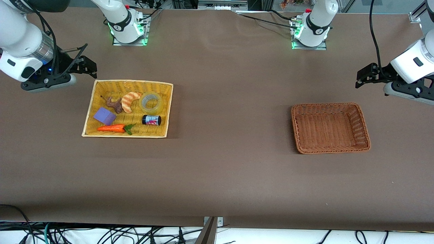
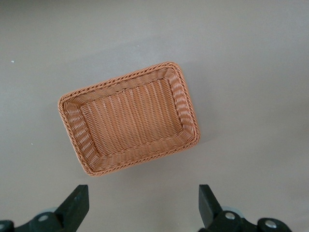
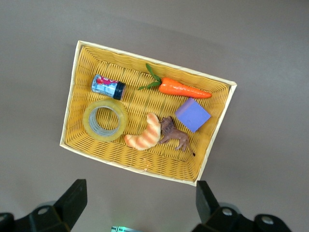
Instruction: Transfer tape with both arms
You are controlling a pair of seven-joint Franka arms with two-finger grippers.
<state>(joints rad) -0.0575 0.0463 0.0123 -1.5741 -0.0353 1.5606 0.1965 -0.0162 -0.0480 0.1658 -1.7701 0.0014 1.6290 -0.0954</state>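
tape (image 1: 151, 103) lies in yellow basket (image 1: 89, 117) beside croissant toy (image 1: 130, 101). right gripper (image 1: 89, 66) and left gripper (image 1: 363, 77) both hang spread wide, seemingly empty, over bare table (image 1: 230, 101)

Brown table (image 1: 220, 169) bearing a yellow wicker basket (image 1: 89, 117) and, well apart, a brown wicker basket (image 1: 364, 127).

Tape (image 1: 151, 103) lay flat in yellow basket (image 1: 89, 112), top open from above. Croissant toy (image 1: 130, 101) sat just beside it; black can (image 1: 151, 120) near, toward the camera. Basket wall close on the remaining sides. Brown basket (image 1: 363, 126) held nothing. Bare table (image 1: 230, 101) between baskets.
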